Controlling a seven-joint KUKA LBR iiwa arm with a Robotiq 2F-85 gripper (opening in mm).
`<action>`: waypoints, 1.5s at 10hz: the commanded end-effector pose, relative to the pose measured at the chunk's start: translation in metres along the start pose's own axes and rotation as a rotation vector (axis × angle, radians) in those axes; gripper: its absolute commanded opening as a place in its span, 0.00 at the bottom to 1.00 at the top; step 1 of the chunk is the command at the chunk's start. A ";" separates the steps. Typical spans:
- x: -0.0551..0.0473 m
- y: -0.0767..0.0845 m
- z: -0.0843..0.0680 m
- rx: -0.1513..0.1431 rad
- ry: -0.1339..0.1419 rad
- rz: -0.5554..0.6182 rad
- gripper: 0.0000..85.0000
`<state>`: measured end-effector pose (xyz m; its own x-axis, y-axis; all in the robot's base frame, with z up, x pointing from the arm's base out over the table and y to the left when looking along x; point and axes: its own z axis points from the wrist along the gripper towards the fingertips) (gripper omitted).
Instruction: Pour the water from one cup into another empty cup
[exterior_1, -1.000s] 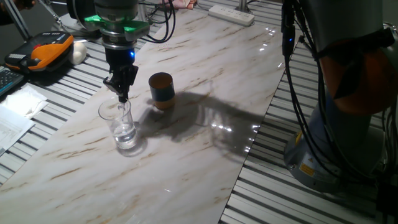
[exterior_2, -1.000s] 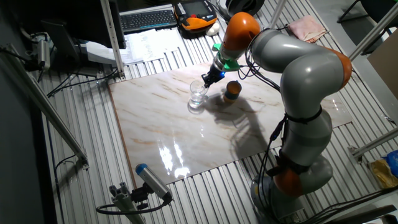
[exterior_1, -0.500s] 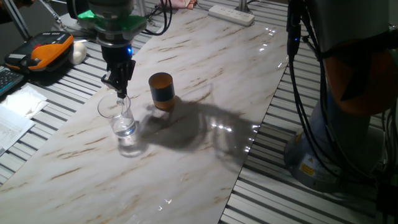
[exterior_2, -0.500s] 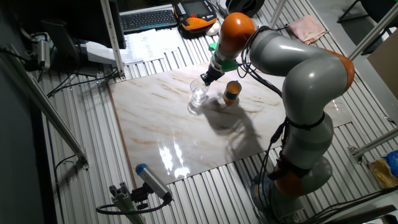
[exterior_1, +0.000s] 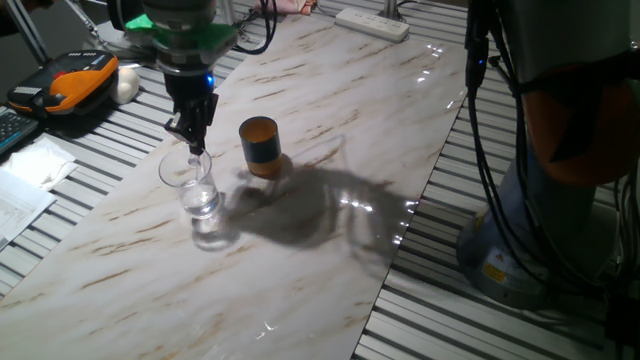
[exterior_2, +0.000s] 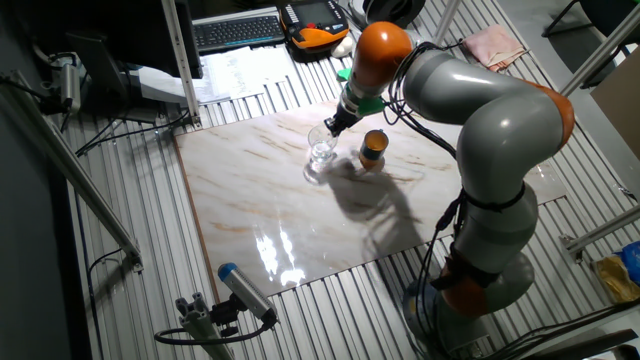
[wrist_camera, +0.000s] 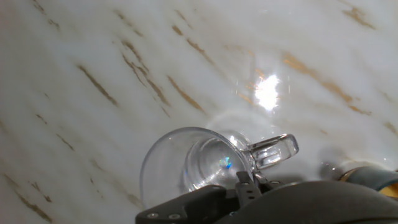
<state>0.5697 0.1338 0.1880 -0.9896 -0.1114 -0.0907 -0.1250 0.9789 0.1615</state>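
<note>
The clear glass cup (exterior_1: 197, 188) with a side handle hangs from my gripper (exterior_1: 196, 152), which is shut on its rim. The cup is upright and appears a little above the marble board, with a faint reflection below it. A small amount of water (exterior_1: 201, 204) sits in its bottom. The blue-grey cup with the orange rim (exterior_1: 260, 145) stands upright just to the right, apart from the glass. In the other fixed view the glass (exterior_2: 321, 152) is left of the blue-grey cup (exterior_2: 373, 148). The hand view looks down into the glass (wrist_camera: 186, 165), its handle pointing right.
The marble board (exterior_1: 330, 110) lies on a slatted table. An orange and black device (exterior_1: 75, 80), a white lump (exterior_1: 127, 82) and papers (exterior_1: 25, 185) lie at the left. A power strip (exterior_1: 372, 22) lies at the back. The arm's base (exterior_1: 560, 160) stands at the right.
The gripper has moved slightly up with the glass cup in it. The cup has come off the board a little. The blue-grey cup has not moved.
</note>
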 end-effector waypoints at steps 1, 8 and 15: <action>0.000 -0.001 -0.004 -0.001 -0.003 0.001 0.00; 0.014 -0.022 -0.048 0.013 -0.009 0.004 0.00; 0.023 -0.032 -0.062 0.005 -0.043 0.022 0.00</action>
<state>0.5459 0.0890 0.2421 -0.9883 -0.0819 -0.1287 -0.1019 0.9824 0.1566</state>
